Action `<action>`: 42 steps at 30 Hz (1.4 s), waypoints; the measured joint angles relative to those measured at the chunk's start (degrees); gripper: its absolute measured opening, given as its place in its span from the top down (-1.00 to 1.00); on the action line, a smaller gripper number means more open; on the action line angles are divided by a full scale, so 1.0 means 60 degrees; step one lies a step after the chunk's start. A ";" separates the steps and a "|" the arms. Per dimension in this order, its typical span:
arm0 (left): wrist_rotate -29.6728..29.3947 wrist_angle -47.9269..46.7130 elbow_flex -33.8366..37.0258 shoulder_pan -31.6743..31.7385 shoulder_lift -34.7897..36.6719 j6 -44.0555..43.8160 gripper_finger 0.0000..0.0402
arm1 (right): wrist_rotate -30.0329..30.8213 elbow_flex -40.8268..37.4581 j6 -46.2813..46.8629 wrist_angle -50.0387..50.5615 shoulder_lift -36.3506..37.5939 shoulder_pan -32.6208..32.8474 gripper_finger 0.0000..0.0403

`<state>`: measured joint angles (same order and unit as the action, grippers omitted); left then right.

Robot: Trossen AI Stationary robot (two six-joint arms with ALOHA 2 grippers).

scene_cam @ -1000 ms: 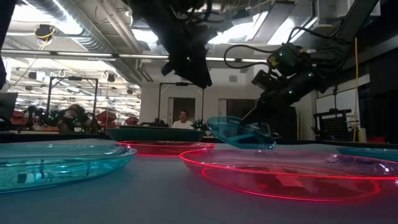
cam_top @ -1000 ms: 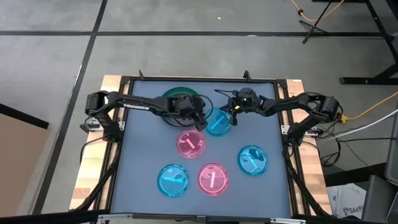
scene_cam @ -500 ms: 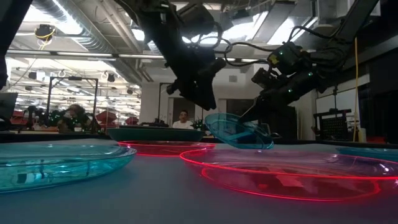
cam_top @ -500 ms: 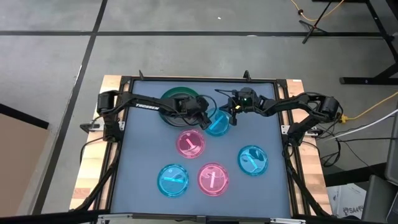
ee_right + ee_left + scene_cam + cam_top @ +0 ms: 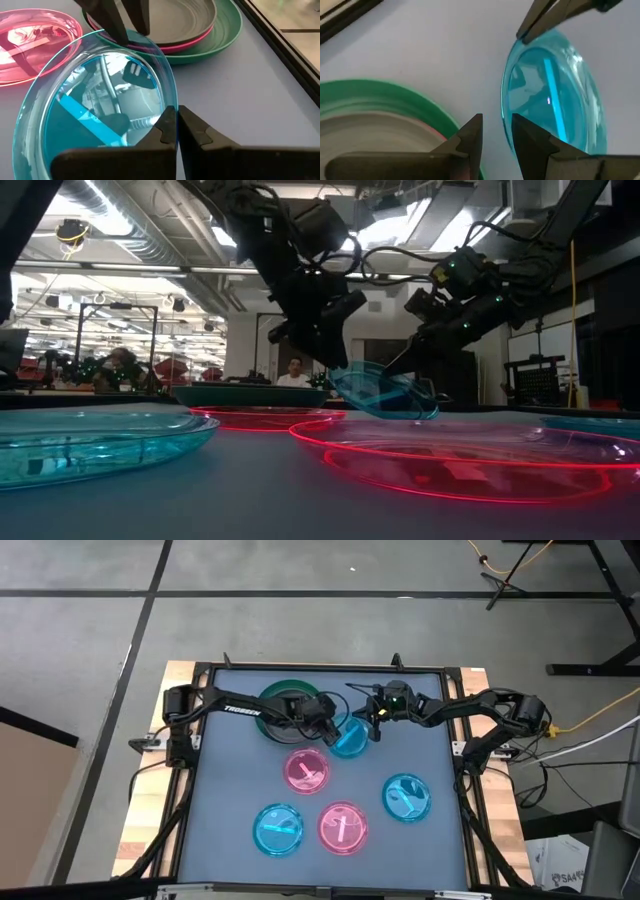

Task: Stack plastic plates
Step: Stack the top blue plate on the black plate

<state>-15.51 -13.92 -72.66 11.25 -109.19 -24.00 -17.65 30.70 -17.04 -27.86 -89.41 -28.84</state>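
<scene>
A translucent cyan plate (image 5: 350, 739) stands tilted beside a dark green plate (image 5: 288, 703) that holds a pink and a grey plate. My right gripper (image 5: 176, 114) is shut on the cyan plate's rim on the table's right side. My left gripper (image 5: 497, 120) is open at the opposite rim (image 5: 504, 107), one finger on either side of it. In the low view the left gripper (image 5: 335, 358) comes down on the plate's raised left edge (image 5: 338, 372). My right gripper pinches the cyan plate's rim (image 5: 167, 102) between its two fingers, slanting down from the table's right side. The plate is tilted, its left edge raised and its lower part (image 5: 415, 415) down by the table. My left gripper's fingers stand astride the rim; whether they touch it I cannot tell.
Several single plates lie toward the near edge: a pink one (image 5: 307, 770), a cyan one (image 5: 279, 829), another pink one (image 5: 342, 826) and a cyan one (image 5: 406, 797). A black frame (image 5: 320, 667) borders the table. There is bare table to the far right.
My left gripper has come down and moved toward the table's right, from above the green stack's edge to the cyan plate's left rim. The gap between its fingers has stayed the same. My right gripper and the tilted plate have kept their place.
</scene>
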 joint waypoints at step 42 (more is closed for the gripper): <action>0.0262 -0.0014 0.0011 0.0000 -0.0186 0.0006 0.97 | 0.0000 0.0004 0.0121 -0.0160 0.0007 0.0000 0.85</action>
<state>-13.93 -14.00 -72.60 11.25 -110.30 -23.97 -17.65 30.72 -16.31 -28.81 -89.36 -28.84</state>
